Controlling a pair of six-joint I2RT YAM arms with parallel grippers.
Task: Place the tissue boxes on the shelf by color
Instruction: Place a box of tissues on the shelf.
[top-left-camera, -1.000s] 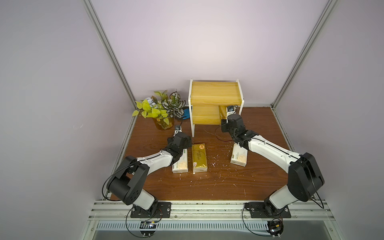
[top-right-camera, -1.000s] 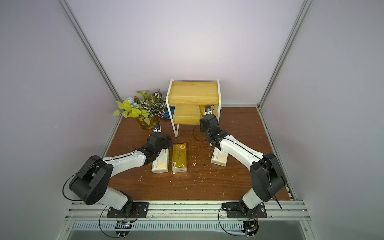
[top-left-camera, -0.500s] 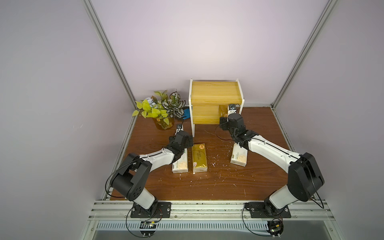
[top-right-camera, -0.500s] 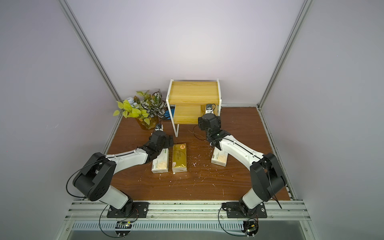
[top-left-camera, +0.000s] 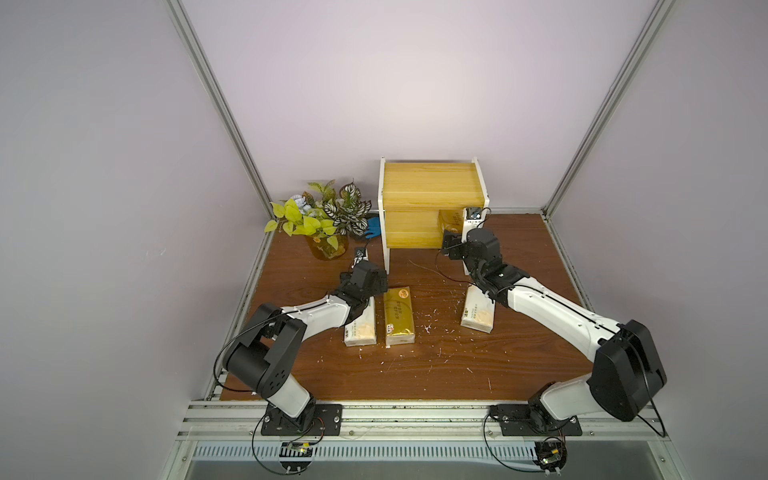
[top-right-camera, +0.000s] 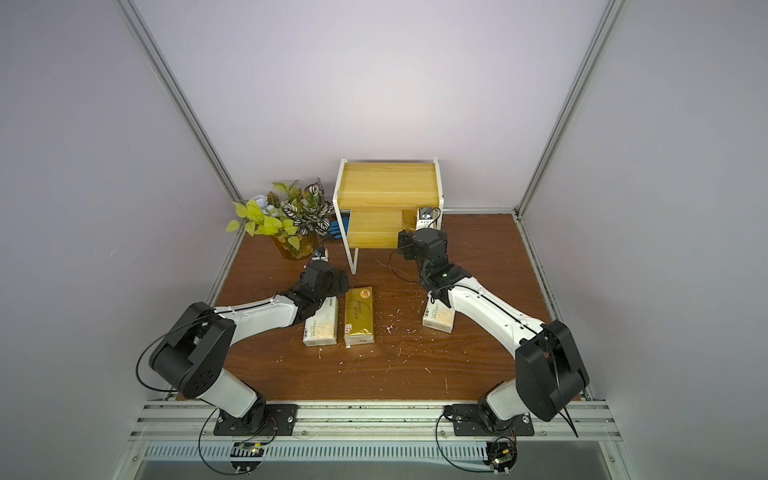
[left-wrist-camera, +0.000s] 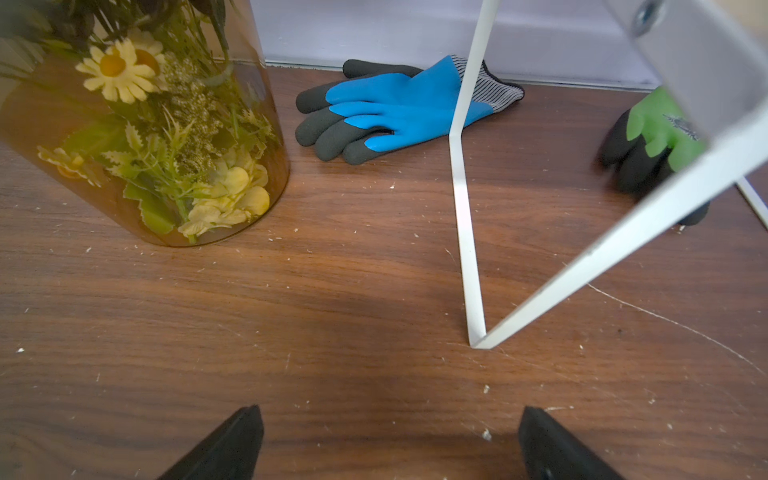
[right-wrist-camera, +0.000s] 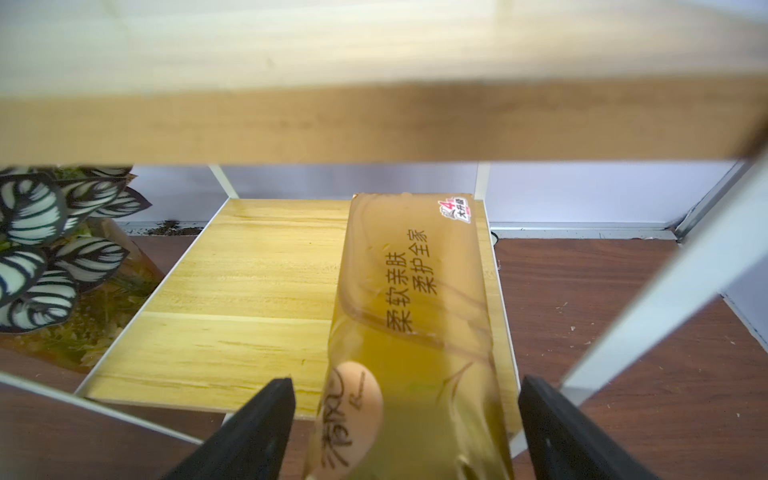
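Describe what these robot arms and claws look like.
The left arm and right arm match: smooth white tubes between chunky black joints, thin black cables looping alongside, black base plates. The left gripper and right gripper each end in two pointed black fingers.

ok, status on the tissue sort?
Left jaws open, empty. Right jaws open astride gold pack on lower shelf board. Three packs on table. Nothing blocking.

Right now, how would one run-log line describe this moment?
right claw: open around gold pack on lower shelf board | left claw: open, empty | table: white packs, other gold pack
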